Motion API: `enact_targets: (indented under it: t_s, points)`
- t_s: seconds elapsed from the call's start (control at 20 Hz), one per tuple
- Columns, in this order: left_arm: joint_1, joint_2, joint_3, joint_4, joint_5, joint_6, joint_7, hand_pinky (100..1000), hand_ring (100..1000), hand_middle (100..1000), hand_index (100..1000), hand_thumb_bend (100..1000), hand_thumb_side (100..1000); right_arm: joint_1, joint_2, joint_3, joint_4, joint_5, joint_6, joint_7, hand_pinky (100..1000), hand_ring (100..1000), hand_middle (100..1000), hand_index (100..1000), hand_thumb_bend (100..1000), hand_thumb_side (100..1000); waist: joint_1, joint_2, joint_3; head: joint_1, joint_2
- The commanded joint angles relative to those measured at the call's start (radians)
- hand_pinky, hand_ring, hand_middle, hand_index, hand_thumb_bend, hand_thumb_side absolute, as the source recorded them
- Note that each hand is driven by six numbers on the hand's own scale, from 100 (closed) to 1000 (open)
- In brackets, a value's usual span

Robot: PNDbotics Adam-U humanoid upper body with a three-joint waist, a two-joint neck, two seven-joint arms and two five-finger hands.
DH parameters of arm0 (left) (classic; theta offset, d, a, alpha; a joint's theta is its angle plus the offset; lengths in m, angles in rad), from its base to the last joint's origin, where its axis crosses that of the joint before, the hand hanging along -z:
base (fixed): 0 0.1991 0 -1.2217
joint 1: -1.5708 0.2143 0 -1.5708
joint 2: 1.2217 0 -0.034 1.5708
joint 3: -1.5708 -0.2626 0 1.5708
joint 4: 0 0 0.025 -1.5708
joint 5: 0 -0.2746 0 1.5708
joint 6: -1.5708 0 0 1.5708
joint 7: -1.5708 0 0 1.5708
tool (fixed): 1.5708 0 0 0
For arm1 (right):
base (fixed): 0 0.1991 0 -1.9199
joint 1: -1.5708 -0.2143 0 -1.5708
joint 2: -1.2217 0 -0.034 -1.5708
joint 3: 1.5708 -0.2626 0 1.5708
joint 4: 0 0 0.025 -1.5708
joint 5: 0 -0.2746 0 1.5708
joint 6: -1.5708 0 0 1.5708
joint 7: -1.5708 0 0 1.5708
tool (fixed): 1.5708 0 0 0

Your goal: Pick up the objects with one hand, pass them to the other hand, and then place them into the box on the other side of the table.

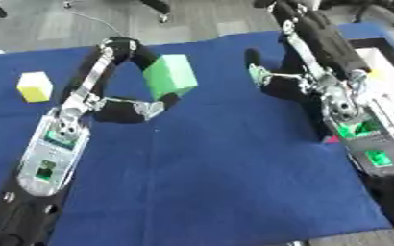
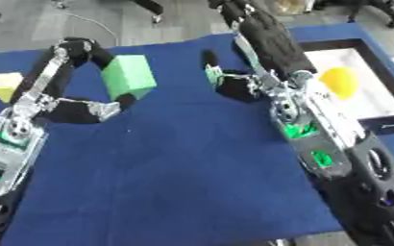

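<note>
A green block (image 1: 171, 75) is pinched in my left hand (image 1: 125, 103), fingers on its upper left and thumb on its lower edge, above the blue cloth. My right hand (image 2: 255, 53) hangs open a little to the block's right, fingers stretched up and thumb (image 2: 210, 65) pointing toward the block, not touching it. A yellow cube (image 1: 35, 86) lies on the cloth at the far left. The box (image 2: 377, 81) with a dark rim and white floor stands at the right edge, a yellow rounded thing (image 2: 339, 80) inside it.
The blue cloth (image 1: 226, 182) covers the table down to its front edge. Grey floor and chair legs show beyond the far edge. Something small and pink (image 1: 330, 140) peeks out beside my right forearm.
</note>
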Motion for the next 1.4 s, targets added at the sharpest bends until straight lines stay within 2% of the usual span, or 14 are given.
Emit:
enact_targets:
  t_s: [0.05,0.2,0.45,0.65,0.9,1.05,1.4]
  points:
    - [-0.026,-0.002,-0.012,-0.007,0.0,-0.01,0.011,730,475,310,550,472,113,-0.02,-0.014,0.001,-0.019,0.047,-0.005,0.059,597,975,863,1000,100,123,-0.009,-0.015,0.001,-0.002,-0.003]
    - [-0.03,-0.004,-0.021,-0.006,0.0,-0.012,0.024,729,476,311,550,470,116,-0.028,-0.01,-0.004,-0.021,0.061,-0.009,0.11,596,977,858,1000,100,134,-0.009,-0.015,0.001,-0.003,-0.003]
    - [-0.043,-0.019,-0.034,-0.004,-0.006,-0.017,0.039,730,479,314,553,467,113,-0.034,-0.01,0.003,-0.021,0.049,0.008,0.142,597,984,855,1000,100,182,-0.009,-0.014,0.003,-0.006,-0.003]
    - [-0.048,-0.034,-0.04,0.003,-0.011,-0.023,0.058,730,481,318,555,467,110,-0.037,-0.009,0.012,-0.011,0.014,0.026,0.157,556,1000,842,1000,100,209,-0.01,-0.012,0.003,-0.006,-0.003]
    - [-0.052,-0.046,-0.045,0.012,-0.011,-0.03,0.068,730,480,318,555,468,108,-0.04,-0.007,0.023,0.005,-0.12,0.05,0.141,452,1000,806,1000,100,244,-0.009,-0.011,0.003,-0.009,-0.003]
    - [-0.053,-0.052,-0.047,0.015,-0.008,-0.033,0.071,730,480,319,555,470,107,-0.041,-0.009,0.028,0.011,-0.217,0.063,0.117,429,1000,794,1000,100,258,-0.009,-0.01,0.003,-0.01,-0.003]
    - [-0.056,-0.059,-0.053,0.013,0.008,-0.039,0.067,731,481,319,555,472,105,-0.046,-0.016,0.038,0.01,-0.397,0.071,0.068,382,1000,772,1000,100,369,-0.009,-0.009,0.004,-0.012,-0.003]
